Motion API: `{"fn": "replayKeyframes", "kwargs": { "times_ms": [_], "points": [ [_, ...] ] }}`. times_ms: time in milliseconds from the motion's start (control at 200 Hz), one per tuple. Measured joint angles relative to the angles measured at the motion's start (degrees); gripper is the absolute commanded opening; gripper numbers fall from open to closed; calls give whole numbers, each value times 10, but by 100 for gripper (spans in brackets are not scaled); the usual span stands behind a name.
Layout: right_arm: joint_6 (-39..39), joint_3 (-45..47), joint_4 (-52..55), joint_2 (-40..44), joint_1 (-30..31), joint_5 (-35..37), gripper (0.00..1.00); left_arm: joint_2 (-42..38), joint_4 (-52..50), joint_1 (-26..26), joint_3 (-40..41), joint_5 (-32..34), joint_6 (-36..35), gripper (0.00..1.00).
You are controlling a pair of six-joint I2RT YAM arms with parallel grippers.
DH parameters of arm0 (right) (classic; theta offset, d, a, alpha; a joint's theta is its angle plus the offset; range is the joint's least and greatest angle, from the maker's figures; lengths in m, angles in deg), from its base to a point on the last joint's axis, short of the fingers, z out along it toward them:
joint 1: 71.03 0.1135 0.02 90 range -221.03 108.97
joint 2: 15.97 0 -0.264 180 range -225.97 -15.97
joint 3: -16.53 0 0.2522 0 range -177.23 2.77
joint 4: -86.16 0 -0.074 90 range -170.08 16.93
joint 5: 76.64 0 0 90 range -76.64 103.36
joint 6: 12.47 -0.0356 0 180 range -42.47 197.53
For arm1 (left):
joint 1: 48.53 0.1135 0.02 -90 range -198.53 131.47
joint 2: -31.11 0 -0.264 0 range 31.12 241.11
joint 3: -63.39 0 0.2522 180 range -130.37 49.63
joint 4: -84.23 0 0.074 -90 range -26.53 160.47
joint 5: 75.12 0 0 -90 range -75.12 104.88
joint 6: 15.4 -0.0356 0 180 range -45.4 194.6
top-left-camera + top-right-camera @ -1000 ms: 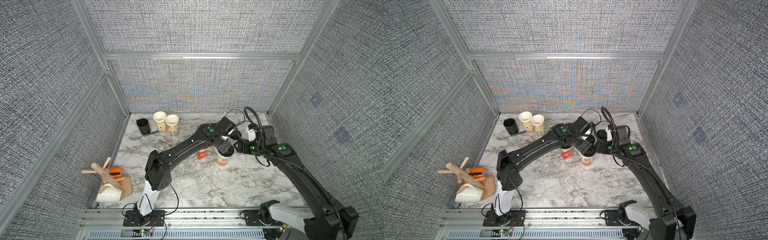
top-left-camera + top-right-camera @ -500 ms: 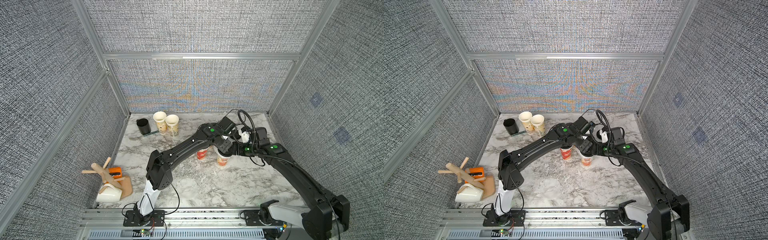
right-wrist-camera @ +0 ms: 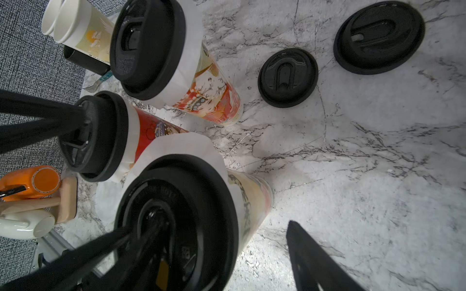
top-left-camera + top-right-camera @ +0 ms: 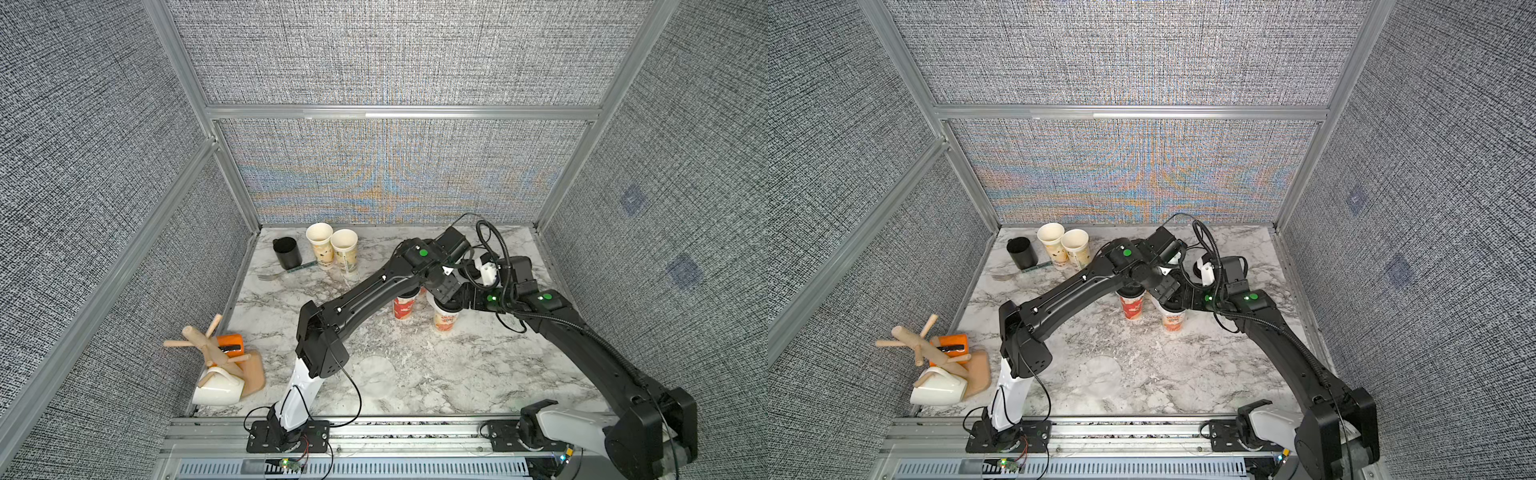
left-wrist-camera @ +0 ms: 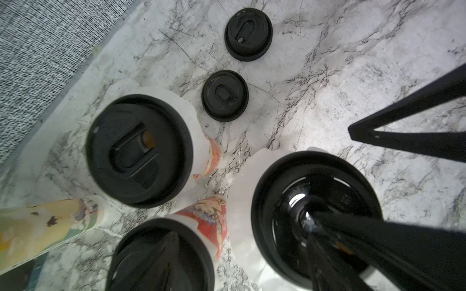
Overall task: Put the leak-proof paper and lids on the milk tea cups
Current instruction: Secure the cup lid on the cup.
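You've got 3 centre cups [image 4: 445, 320] papered and lidded; 2 far-left cups [image 4: 320, 239] stand bare, 1 paper sheet [image 4: 374, 375] lies near. Your left gripper [image 4: 444, 293] and right gripper [image 4: 464, 299] are spread, pinching nothing.

Top views: bright, even light from above, only faint soft shadows under the arms [image 4: 365, 295] on the marble desk [image 4: 478, 365]. Woven back wall [image 4: 390, 174] throws rainbow moiré in both top views, and the frame rails [image 4: 399, 112] bow toward the edges. Loose leak-proof paper [image 4: 376, 374] barely separates from the marble. Left wrist view: dimmer corners, paper collar [image 5: 242, 181] blown out white. Nearest lid [image 5: 131, 264] and yellow cup [image 5: 45, 221] are smeared soft, loose lids [image 5: 248, 34] sharper. Right wrist view: heavy wide-angle stretch, hot patch mid-desk, glints on the near lid [image 3: 206, 214], itself out of focus.
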Motion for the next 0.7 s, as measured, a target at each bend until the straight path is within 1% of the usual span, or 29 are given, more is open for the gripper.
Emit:
{"fn": "replayKeyframes", "kwargs": {
  "times_ms": [100, 155, 170, 215, 280, 295, 315, 440, 701],
  "points": [
    [0, 3, 2, 3, 0, 5, 78, -27, -10, 0, -4, 5, 15, 80],
    [0, 4, 0, 4, 0, 7, 77, -50, -7, 0, 20, 4, 26, 76],
    [0, 4, 0, 4, 0, 8, 77, -55, -8, 0, 27, 4, 30, 72],
    [0, 5, 0, 5, 0, 9, 77, -72, -3, 0, 54, 1, 41, 57],
    [0, 5, 0, 7, 0, 9, 76, -91, 0, 0, 91, -16, 59, 25],
    [0, 5, 0, 8, 0, 9, 76, -94, 1, 0, 98, -18, 61, 21],
    [0, 5, 0, 8, 0, 9, 75, -96, 2, 0, 104, -22, 64, 18],
    [0, 4, 0, 7, 0, 9, 74, -96, 15, 0, 122, -46, 87, 17],
    [2, 5, 0, 10, 1, 9, 74, -42, 23, 0, 84, -56, 116, 18]
  ]
}}
